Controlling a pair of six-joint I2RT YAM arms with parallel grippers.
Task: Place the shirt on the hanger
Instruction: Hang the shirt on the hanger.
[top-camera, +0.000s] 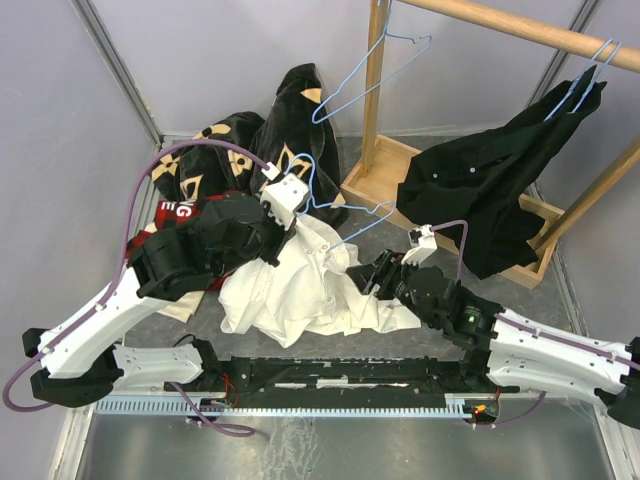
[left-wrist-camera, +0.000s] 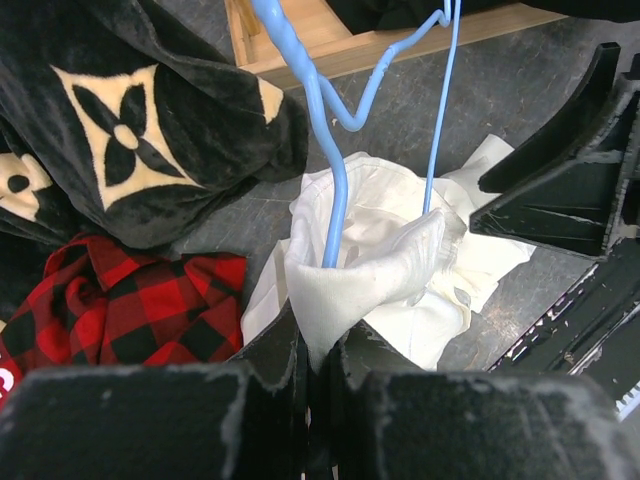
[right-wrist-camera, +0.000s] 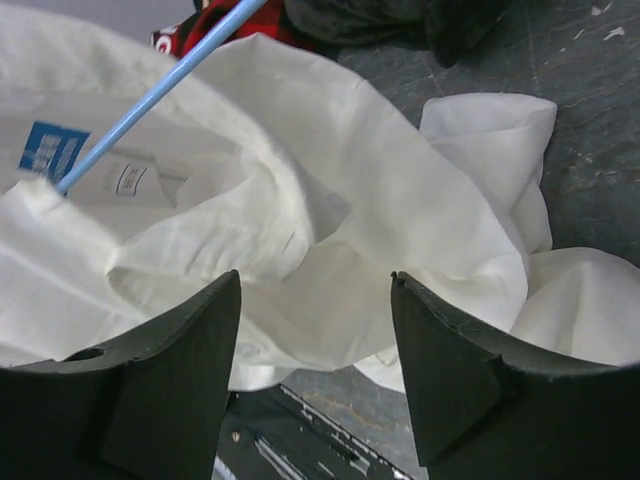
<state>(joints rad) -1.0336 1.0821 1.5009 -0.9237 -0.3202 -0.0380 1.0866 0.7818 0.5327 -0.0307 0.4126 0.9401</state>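
Observation:
The white shirt (top-camera: 300, 285) lies crumpled on the grey table between the two arms. The light-blue wire hanger (top-camera: 345, 212) leans over it, and in the left wrist view its wire (left-wrist-camera: 335, 200) runs down inside the shirt's (left-wrist-camera: 385, 265) collar opening. My left gripper (left-wrist-camera: 318, 335) is shut on a fold of the shirt's edge, right at the foot of that wire. It sits at the shirt's top left (top-camera: 288, 232). My right gripper (right-wrist-camera: 315, 290) stands open at the shirt's (right-wrist-camera: 330, 160) right side (top-camera: 362, 278), with cloth lying just beyond its fingertips. The hanger (right-wrist-camera: 150, 95) crosses above the neck label.
A black garment with tan flowers (top-camera: 240, 150) and a red-and-black plaid shirt (left-wrist-camera: 110, 310) lie behind and left of the shirt. A wooden rack (top-camera: 375, 100) at the back right holds a spare blue hanger (top-camera: 350, 90) and a hung black garment (top-camera: 490, 190).

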